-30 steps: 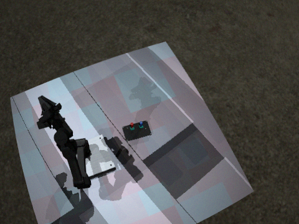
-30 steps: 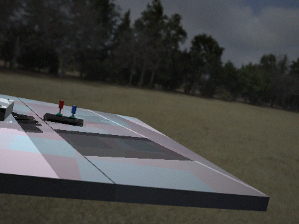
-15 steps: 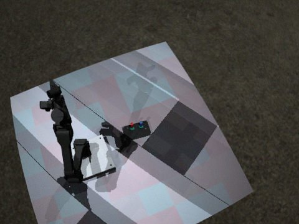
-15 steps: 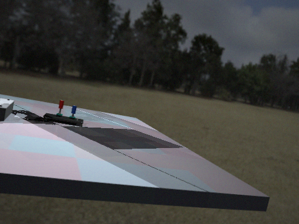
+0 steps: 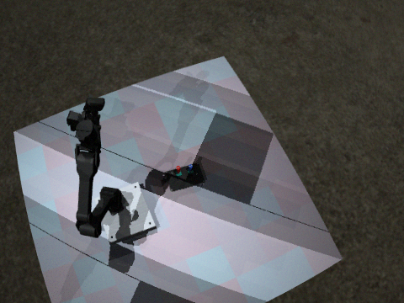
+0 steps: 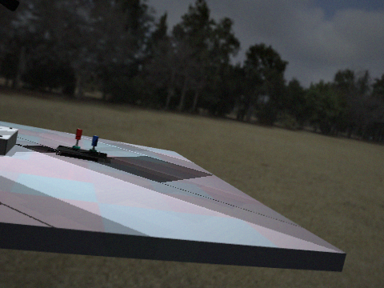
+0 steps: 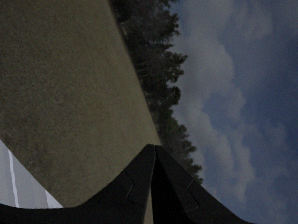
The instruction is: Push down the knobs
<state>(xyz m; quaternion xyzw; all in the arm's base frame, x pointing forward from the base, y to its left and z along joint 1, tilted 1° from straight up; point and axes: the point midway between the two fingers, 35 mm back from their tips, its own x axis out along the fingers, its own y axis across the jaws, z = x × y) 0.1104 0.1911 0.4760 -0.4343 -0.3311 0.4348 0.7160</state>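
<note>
The dark circuit board (image 5: 185,183) (image 6: 82,154) stands low on the table near its middle. A red knob (image 5: 178,168) (image 6: 79,134) stands upright over its green potentiometer, with a length of bare shaft showing below it in the exterior view. A blue knob (image 5: 190,167) (image 6: 94,141) stands upright beside it, lower, with a shorter gap above its potentiometer. My gripper (image 7: 153,151) is shut and empty, its fingertips meeting in the wrist view. It is raised well away from the board, on the far left in the top view.
The arm's pale base plate (image 5: 146,212) (image 6: 8,131) lies left of the board. The table (image 5: 269,269) (image 6: 180,228) carries coloured patches and dark shadows, some falling across the board's surroundings. The wrist view shows mostly ground, trees and sky, with a table corner (image 7: 30,185) at lower left.
</note>
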